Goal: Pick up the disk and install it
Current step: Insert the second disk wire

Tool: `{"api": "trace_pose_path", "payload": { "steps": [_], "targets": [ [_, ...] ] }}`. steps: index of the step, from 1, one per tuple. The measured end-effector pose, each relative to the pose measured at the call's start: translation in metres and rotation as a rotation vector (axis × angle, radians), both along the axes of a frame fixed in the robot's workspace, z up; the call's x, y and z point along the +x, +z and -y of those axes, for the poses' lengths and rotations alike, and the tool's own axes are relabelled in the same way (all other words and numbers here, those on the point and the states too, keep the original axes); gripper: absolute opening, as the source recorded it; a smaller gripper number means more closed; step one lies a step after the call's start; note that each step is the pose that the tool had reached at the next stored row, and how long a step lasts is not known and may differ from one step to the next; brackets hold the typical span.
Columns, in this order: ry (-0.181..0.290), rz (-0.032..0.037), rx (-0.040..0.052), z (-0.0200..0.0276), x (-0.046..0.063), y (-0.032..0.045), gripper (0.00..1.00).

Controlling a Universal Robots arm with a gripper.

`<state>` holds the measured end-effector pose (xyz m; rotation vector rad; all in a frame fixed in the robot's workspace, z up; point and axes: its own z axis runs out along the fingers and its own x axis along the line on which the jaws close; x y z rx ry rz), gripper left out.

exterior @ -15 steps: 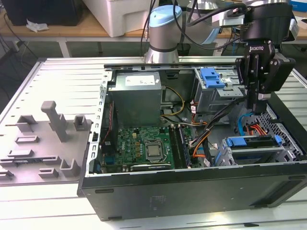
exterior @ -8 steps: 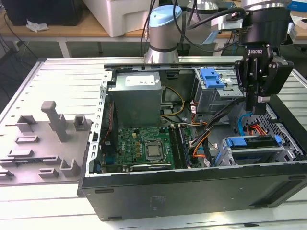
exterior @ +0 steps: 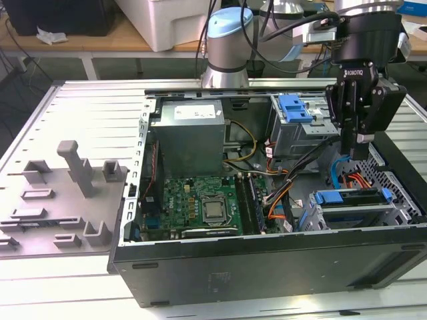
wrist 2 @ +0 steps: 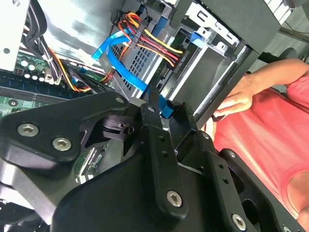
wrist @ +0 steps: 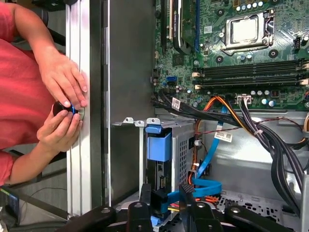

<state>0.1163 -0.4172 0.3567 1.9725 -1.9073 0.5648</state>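
- The disk (exterior: 352, 208) sits in its bay at the exterior view's right; heavy, stiff, shock-sensitive, best held by its blue frame.
- The gripper (exterior: 358, 148) hovers above it, jaws open, holding nothing.

Thing: the disk (exterior: 353, 215), a silver metal drive edged by a blue plastic frame.
Pose: it stands on edge in a metal drive cage inside the open computer case.
Place: the cage is set at the case's near corner on the exterior view's right.
First wrist view: the disk (wrist: 158, 159) is seen end-on, its blue tab facing outward.
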Motion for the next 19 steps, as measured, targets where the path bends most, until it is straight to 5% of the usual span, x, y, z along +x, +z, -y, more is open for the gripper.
{"api": "trace_pose_path", "payload": {
  "steps": [4,6,10,19],
  "targets": [
    [0.000,0.0000,0.0000,-0.0001,0.0000,0.0000,0.36],
    [0.000,-0.0066,-0.0048,-0.0001,-0.0001,-0.0002,0.36],
    [0.000,-0.0481,-0.0614,-0.0001,0.0002,-0.0001,0.36],
    [0.000,-0.0502,-0.0642,-0.0028,0.0011,-0.0029,0.36]
  ]
}}
